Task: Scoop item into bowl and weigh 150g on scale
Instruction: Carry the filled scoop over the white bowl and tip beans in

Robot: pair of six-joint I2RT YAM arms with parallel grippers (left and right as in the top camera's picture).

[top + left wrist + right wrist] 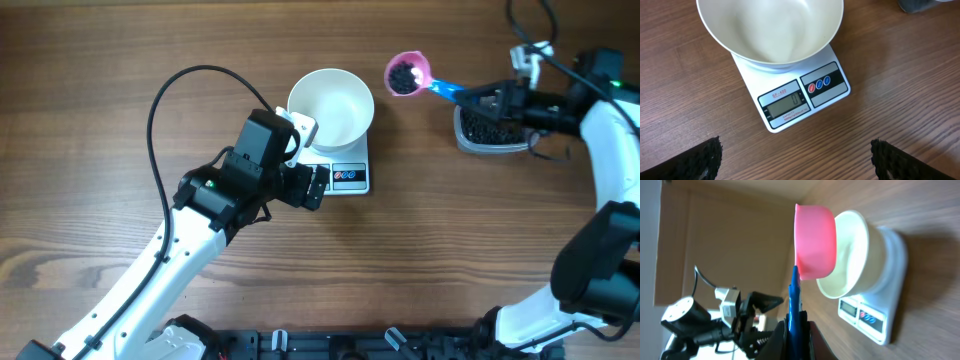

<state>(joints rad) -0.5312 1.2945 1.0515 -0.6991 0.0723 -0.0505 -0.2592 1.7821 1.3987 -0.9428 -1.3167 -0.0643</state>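
Observation:
An empty white bowl (331, 107) stands on the white scale (347, 178), whose display (786, 105) reads zero. To the bowl's right, in the air, a pink scoop (407, 73) carries a small load of the black bead item (404, 75). My right gripper (488, 100) is shut on the scoop's blue handle (795, 305). From the right wrist, the pink scoop (815, 240) sits just before the bowl (855, 255). My left gripper (796, 165) hovers open over the scale's left edge, its fingertips (697, 160) wide apart and holding nothing.
A clear tub (490, 132) of more black beads sits on the table under my right gripper. Black cables run over the left arm and the top right corner. Bare wooden table surrounds the scale.

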